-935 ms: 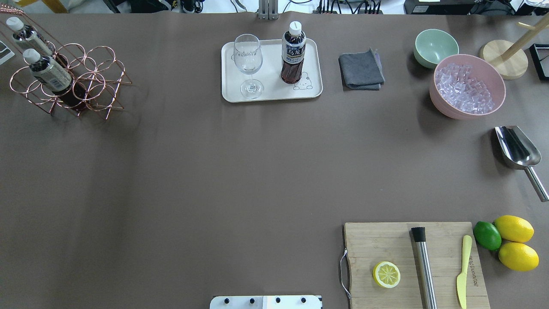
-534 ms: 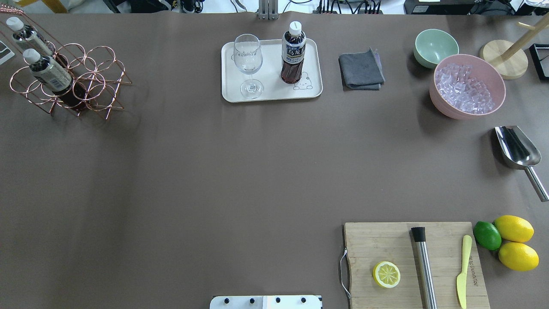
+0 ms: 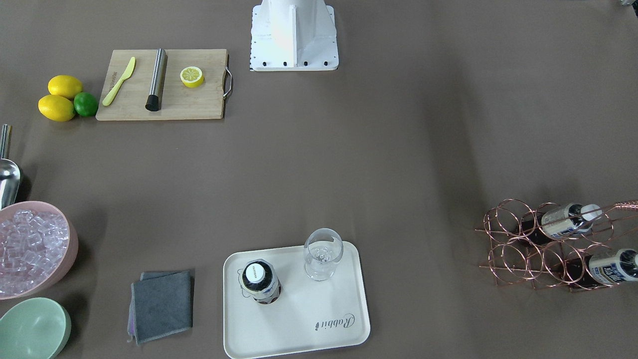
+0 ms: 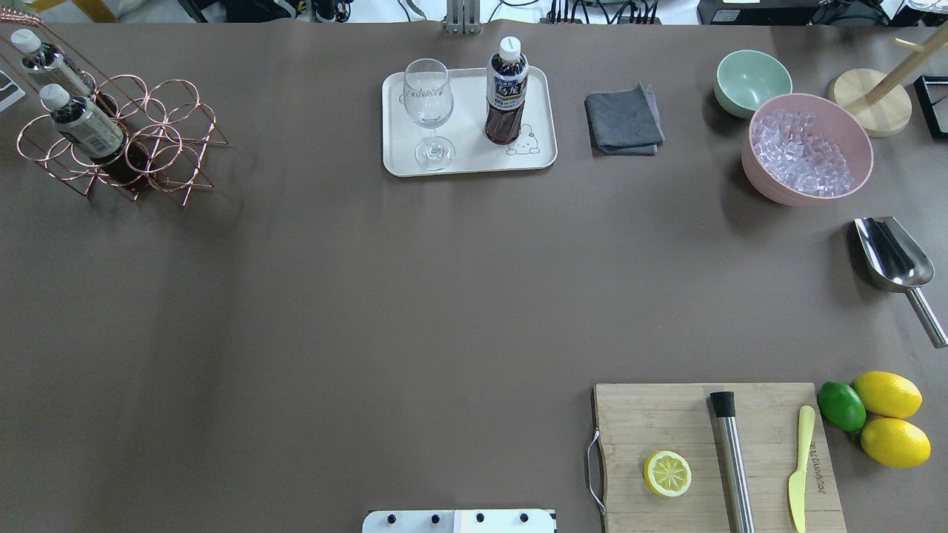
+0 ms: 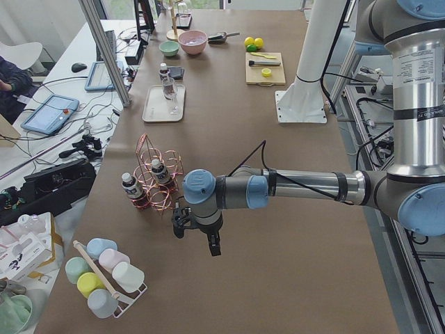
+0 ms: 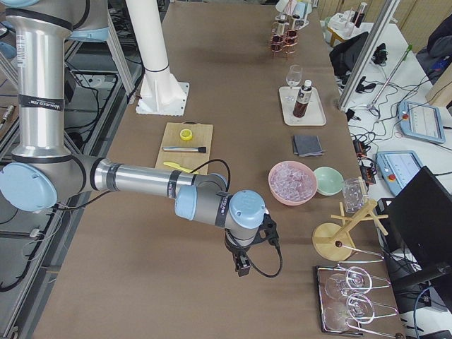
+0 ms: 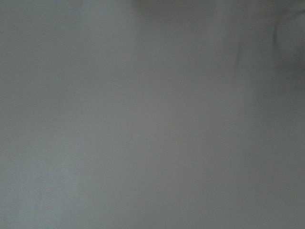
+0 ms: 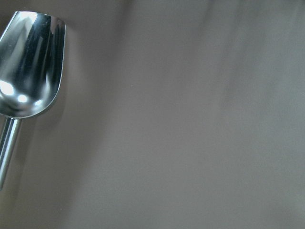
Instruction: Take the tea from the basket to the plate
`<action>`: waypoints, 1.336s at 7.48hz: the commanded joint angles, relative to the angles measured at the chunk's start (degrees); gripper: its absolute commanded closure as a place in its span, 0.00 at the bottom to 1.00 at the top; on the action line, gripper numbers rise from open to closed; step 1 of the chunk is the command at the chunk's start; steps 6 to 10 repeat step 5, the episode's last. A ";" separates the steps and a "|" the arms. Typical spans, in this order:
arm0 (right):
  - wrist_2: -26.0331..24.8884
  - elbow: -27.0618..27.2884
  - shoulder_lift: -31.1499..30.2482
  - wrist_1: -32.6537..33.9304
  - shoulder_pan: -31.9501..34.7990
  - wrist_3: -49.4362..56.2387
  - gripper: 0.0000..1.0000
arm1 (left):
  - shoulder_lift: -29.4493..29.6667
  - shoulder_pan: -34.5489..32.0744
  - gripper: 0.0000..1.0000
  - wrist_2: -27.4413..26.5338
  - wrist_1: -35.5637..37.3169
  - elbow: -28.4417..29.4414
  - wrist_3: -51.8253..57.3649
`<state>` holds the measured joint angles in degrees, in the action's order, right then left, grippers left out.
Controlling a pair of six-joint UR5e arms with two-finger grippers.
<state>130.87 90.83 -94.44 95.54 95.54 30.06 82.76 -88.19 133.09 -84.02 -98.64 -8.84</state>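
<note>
One tea bottle (image 4: 506,92) stands upright on the cream plate (image 4: 537,159), next to a wine glass (image 4: 428,111). Two more tea bottles (image 4: 83,126) (image 4: 43,61) lean in the copper wire basket (image 4: 174,129) at the far left. In the exterior left view my left gripper (image 5: 195,239) hangs over bare table just in front of the basket (image 5: 156,184). Only the exterior right view shows my right gripper (image 6: 256,255), high over the table near the pink ice bowl (image 6: 292,181). Both are open. The left wrist view is a grey blur.
A grey cloth (image 4: 623,120), a green bowl (image 4: 752,81) and a pink bowl of ice (image 4: 807,148) sit right of the plate. A metal scoop (image 4: 892,255) lies at the right edge. The cutting board (image 4: 652,422) holds a half lemon, muddler and knife.
</note>
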 commanded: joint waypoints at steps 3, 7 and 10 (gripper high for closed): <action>0.08 -0.13 0.04 0.00 0.00 0.00 0.00 | 0.29 1.17 0.02 -0.02 -0.09 0.20 -0.83; 0.08 0.04 0.13 0.00 0.00 0.00 0.00 | 1.69 2.14 0.02 -0.46 0.09 0.37 -0.92; 0.08 0.04 0.13 0.00 0.00 0.00 0.00 | 1.69 2.14 0.02 -0.46 0.09 0.37 -0.92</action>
